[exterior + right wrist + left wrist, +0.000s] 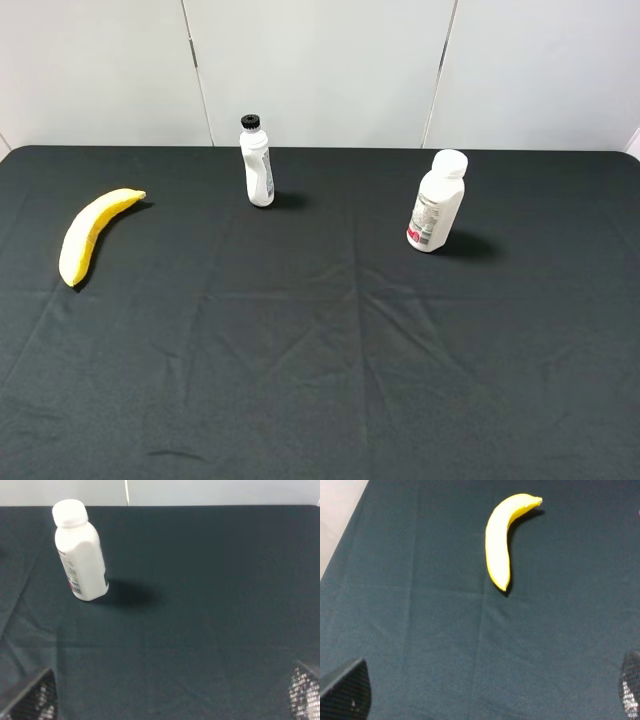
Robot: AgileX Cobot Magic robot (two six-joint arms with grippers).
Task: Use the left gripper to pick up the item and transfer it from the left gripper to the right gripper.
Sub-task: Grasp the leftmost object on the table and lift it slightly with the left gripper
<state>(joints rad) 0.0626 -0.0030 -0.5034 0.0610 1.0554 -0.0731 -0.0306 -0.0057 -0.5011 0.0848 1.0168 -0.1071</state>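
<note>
The yellow banana (90, 232) lies flat on the black cloth at the far left of the table. It also shows in the left wrist view (502, 537), well ahead of my left gripper (490, 692). That gripper is open and empty, with only its two fingertips (347, 690) showing, spread wide. My right gripper (172, 695) is open and empty too, with its fingertips (35, 700) at the frame corners. Neither arm shows in the exterior high view.
A slim white bottle with a black cap (257, 162) stands at the back centre. A wider white-capped bottle (437, 202) stands at the right, and also shows in the right wrist view (80, 550). The black cloth (330, 350) covers the table, with a white wall behind.
</note>
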